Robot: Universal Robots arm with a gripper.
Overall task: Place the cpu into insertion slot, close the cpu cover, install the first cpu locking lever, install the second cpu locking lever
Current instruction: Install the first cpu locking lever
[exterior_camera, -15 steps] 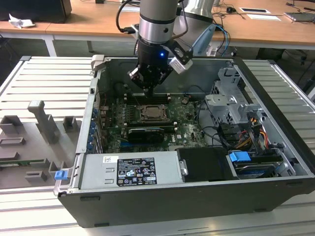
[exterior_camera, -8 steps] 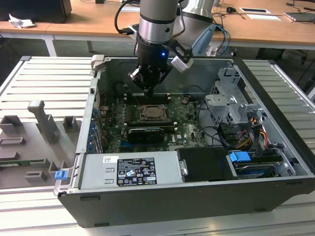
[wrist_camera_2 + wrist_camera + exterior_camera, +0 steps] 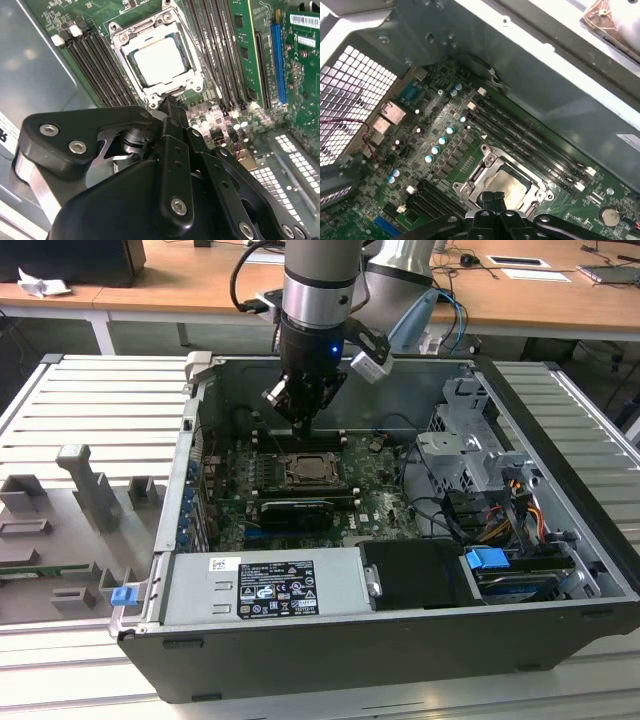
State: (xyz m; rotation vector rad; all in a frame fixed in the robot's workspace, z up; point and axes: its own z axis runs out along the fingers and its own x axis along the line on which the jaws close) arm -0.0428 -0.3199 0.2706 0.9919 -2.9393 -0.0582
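1. The gripper (image 3: pixel 168 104) has its fingers pressed together and holds nothing. It hangs just above the socket's edge.
2. The cpu (image 3: pixel 161 60) lies flat in the insertion slot (image 3: pixel 313 470).
3. The cpu cover (image 3: pixel 195 67) lies down around it.

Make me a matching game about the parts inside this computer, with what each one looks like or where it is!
Things:
1. cpu
2. cpu cover
3. gripper
4. memory slots

Clues:
A. long, black, lying in rows
B. pale square in the middle of the frame
C. silvery frame, lying flat around the chip
D. black, at the cpu cover's edge

Pairs: 1-B, 2-C, 3-D, 4-A
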